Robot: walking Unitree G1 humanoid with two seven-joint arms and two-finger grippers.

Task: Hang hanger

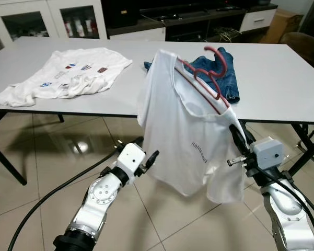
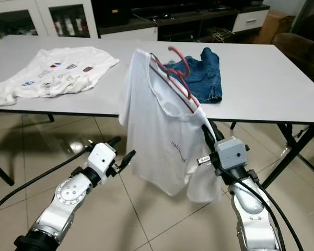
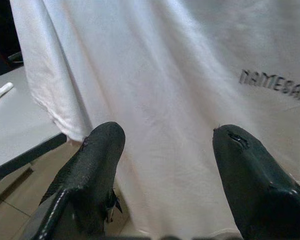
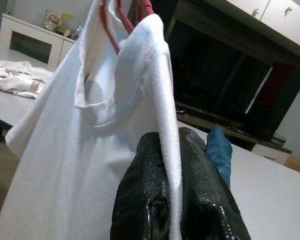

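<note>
Right tool (image 4: 172, 200) pinching shirt (image 1: 188, 136) beneath red hanger (image 1: 211, 70).

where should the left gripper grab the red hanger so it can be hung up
Probably the hanger's neck just below the hook, coming from the robot's left. The hook stands bare above the white shirt, while the right gripper already pinches the right shoulder. The left gripper is open.
</note>
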